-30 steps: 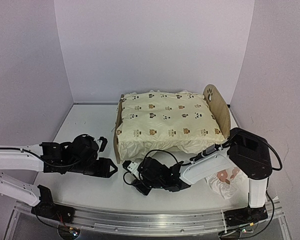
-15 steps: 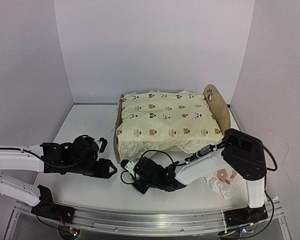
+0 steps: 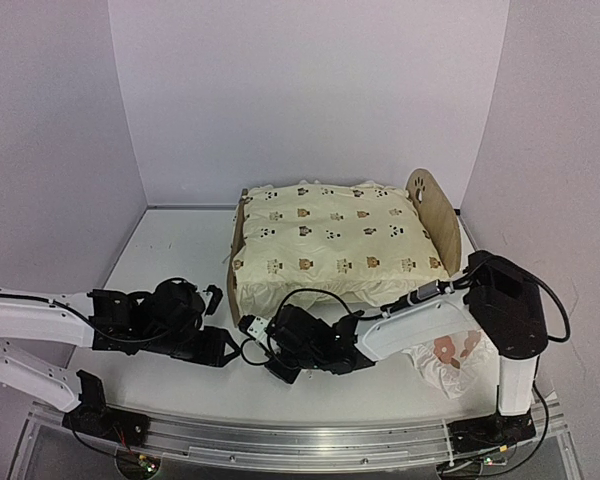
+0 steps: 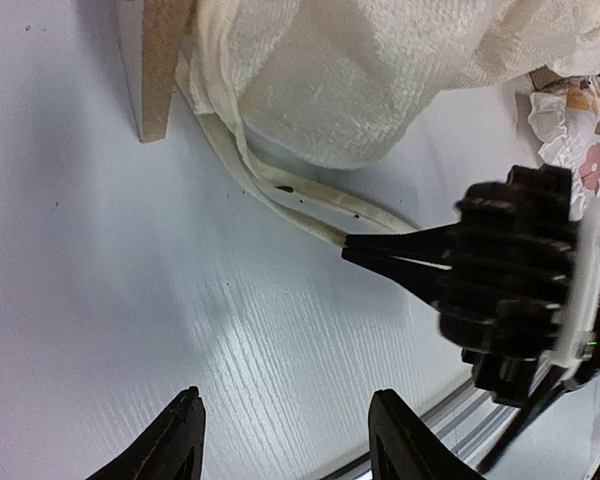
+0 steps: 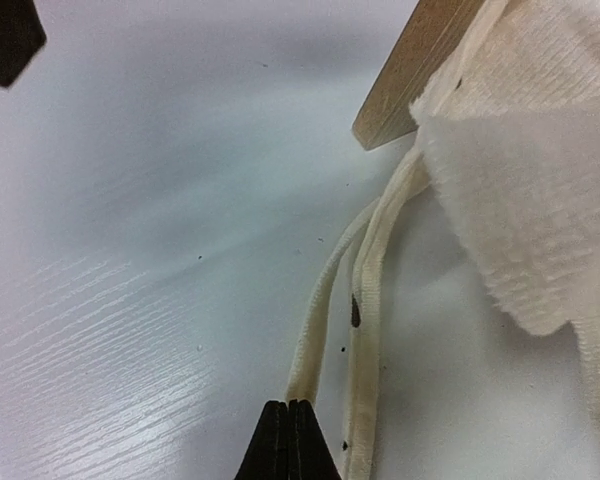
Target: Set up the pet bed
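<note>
The pet bed (image 3: 427, 205) stands at the back middle, its wooden footboard (image 4: 160, 60) on the left. A cream cushion (image 3: 330, 240) printed with small animals lies over it and hangs off the front. Two tie strings (image 5: 365, 290) trail from the cushion's front-left corner onto the table. My right gripper (image 5: 290, 410) is shut on the end of one tie string (image 4: 310, 215); the other string runs alongside its fingers. My left gripper (image 4: 285, 430) stands open just left of it, low over bare table, holding nothing.
A small white ruffled pillow (image 3: 448, 362) with red-brown flowers lies on the table by the right arm's base. The metal rail (image 3: 300, 440) runs along the table's near edge. White walls close the table on the left, back and right.
My right gripper has shut on the tie string's end. The left gripper has shifted slightly toward it and stays open.
</note>
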Motion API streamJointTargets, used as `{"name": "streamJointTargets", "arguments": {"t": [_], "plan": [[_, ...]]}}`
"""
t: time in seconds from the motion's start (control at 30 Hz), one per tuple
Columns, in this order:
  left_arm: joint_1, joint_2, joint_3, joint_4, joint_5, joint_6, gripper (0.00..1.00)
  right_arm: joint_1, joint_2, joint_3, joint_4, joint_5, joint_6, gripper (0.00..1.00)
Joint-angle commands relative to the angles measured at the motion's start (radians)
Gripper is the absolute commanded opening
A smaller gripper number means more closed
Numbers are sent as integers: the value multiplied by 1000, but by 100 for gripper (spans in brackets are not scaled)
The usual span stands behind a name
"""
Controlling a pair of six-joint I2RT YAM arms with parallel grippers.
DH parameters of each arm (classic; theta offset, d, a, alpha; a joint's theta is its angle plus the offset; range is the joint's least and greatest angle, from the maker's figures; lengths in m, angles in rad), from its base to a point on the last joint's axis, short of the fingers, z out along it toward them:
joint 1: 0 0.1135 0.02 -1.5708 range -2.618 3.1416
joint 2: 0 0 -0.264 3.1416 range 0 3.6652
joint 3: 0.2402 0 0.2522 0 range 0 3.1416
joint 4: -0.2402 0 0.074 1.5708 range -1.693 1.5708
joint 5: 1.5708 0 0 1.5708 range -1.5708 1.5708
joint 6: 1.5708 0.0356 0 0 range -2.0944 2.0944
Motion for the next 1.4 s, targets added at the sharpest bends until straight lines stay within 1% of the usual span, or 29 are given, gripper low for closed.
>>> {"name": "streamJointTargets", "arguments": {"t": [0.0, 0.17, 0.27, 0.37, 0.47, 0.53, 0.67, 0.8, 0.9, 1.07, 1.17, 1.37], "plan": [[-40, 34, 9, 37, -14, -20, 58, -18, -97, 11, -35, 5, -24, 0], [-89, 124, 46, 77, -35, -35, 61, -66, -107, 3, -35, -37, -28, 0], [-132, 231, 91, 98, -61, -50, 64, -97, -101, -5, -34, -94, -30, 0], [-174, 358, 176, 81, -123, -78, 73, -123, -92, -19, -33, -156, -33, 0], [-219, 461, 261, 76, -182, -92, 90, -148, -79, -37, -32, -227, -42, 0], [-242, 511, 305, 74, -206, -95, 99, -168, -68, -49, -26, -280, -48, 0], [-259, 550, 345, 59, -249, -108, 100, -202, -50, -84, 0, -362, -56, 0], [-268, 563, 336, 129, -230, -95, 99, -223, -45, -103, 17, -421, -60, 0], [-289, 608, 378, 141, -240, -99, 99, -231, -43, -105, 21, -456, -60, 0], [-319, 712, 484, 113, -290, -116, 99, -238, -53, -103, 22, -467, -55, 0], [-331, 766, 536, 111, -310, -127, 97, -249, -69, -108, 22, -482, -48, 0], [-391, 807, 610, 129, -406, -127, 97, -264, -82, -100, 24, -512, -8, 0]]}}
